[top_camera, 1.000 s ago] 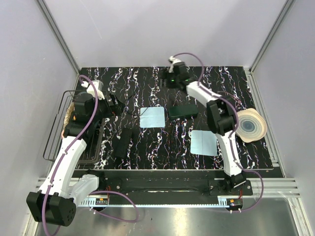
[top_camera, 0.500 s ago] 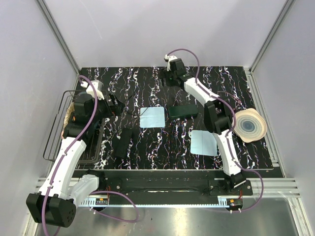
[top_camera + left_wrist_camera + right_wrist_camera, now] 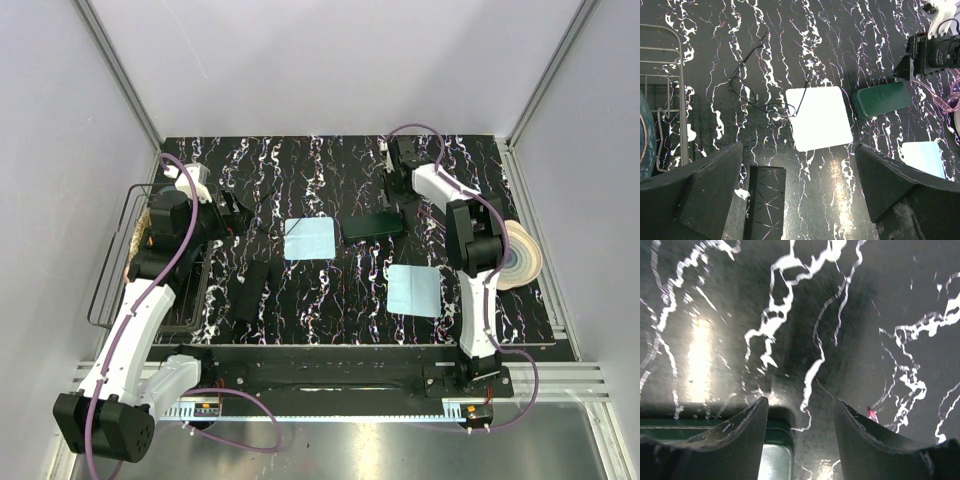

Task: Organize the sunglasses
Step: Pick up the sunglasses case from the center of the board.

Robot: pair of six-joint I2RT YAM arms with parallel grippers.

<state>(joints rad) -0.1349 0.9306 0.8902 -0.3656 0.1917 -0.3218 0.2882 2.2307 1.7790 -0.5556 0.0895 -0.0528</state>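
- Top external view: the left gripper [image 3: 228,212] hangs near the left edge of the marbled black table [image 3: 300,165]. The right gripper [image 3: 393,192] reaches towards the far edge.
- Left wrist view: the left gripper [image 3: 799,150] has its fingers [image 3: 700,190] spread wide, with nothing between them.
- Right wrist view: the right gripper [image 3: 800,402] is partly spread and holds nothing. The green case's [image 3: 715,426] edge sits right under its fingertips.
- Two pairs of glasses: thin wire-framed sunglasses [image 3: 760,100] lie just ahead of the left gripper, one lens rim on a cloth's corner. What looks like a pink-framed pair [image 3: 947,100] lies far to its right.
- Two light blue cloths: one [image 3: 820,117] straight ahead of the left gripper, the other [image 3: 922,157] off to its right.
- Two cases: the green one [image 3: 882,99] is just right of the near cloth. A black case [image 3: 765,200] lies under the left gripper.
- One wire basket [image 3: 680,100] is to the left gripper's left, at the table's side edge.
- One wavy-edged dish [image 3: 520,260] is to the right arm's right, by the right edge.
- Bare tabletop runs along the far edge, between the two grippers.
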